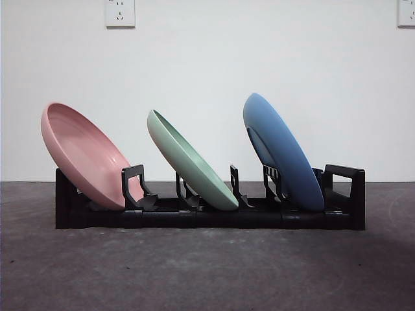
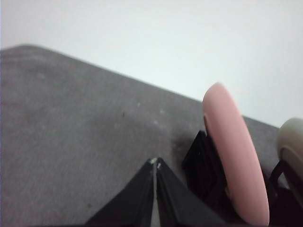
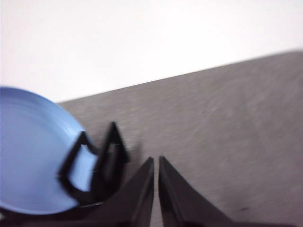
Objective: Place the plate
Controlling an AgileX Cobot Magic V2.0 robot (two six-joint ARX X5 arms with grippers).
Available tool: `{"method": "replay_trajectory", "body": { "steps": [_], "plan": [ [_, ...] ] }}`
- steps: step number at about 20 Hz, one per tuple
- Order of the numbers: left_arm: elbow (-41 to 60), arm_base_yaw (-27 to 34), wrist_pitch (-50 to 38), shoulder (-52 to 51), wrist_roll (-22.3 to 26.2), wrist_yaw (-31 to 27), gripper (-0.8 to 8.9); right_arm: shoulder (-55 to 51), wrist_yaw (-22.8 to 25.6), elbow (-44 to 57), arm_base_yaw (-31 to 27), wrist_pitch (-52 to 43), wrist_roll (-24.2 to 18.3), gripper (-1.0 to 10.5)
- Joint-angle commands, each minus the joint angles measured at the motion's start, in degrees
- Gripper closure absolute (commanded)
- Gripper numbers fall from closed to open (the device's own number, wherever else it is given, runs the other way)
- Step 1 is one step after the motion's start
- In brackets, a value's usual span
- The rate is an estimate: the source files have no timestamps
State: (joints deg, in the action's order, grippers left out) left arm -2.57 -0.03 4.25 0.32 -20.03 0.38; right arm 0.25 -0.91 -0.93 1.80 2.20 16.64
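Three plates are seen standing in the black rack [image 1: 207,217] on the grey table [image 1: 207,272], all of them leaning toward the same end of the rack. The pink plate [image 1: 84,155] is held in the slot at one end, the green plate [image 1: 191,162] in the middle slot, and the blue plate [image 1: 282,152] in a slot near the other end. Each plate is supported by the rack's uprights and none is touched by a gripper.

In the left wrist view the left gripper [image 2: 155,163] is shown with its two jaws pressed together and nothing between them; it is positioned above the table, just beside the rack end where the pink plate stands. In the right wrist view the right gripper [image 3: 156,161] is shown with its jaws almost together, only a thin gap being left, and nothing is held; it is near the rack end where the blue plate stands. Neither arm is visible in the front view.

From this arrangement it is judged that the placing step is still to come; no plate is left on the table within view, and both grippers are empty and free of the rack. Next, an approach of the right arm toward the rack is called for, with care that the leaning plates are not bumped.
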Motion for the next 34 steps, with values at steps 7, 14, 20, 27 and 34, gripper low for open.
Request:
{"method": "replay_trajectory", "body": {
  "steps": [7,14,20,27,34],
  "plan": [
    [-14.73,-0.02,15.43,5.62,-1.99,0.85,8.03,5.16,-10.51,-8.22,0.04,6.32,12.57,9.3],
    [-28.55,-0.04,28.26,18.45,1.68,7.34,8.02,17.46,-16.37,-20.22,0.07,14.86,7.78,9.3],
    [-37.92,-0.04,37.03,30.73,6.40,10.75,8.02,30.91,-23.47,-31.82,0.44,23.52,-0.11,9.3],
    [-46.82,-0.79,50.84,45.53,11.78,10.86,8.02,49.75,-21.94,-48.24,5.29,41.27,-13.70,9.3],
    [-47.71,-1.49,51.95,47.93,11.85,10.86,4.30,61.86,-18.53,-55.41,11.41,45.94,-17.31,6.0]
  ]
}}
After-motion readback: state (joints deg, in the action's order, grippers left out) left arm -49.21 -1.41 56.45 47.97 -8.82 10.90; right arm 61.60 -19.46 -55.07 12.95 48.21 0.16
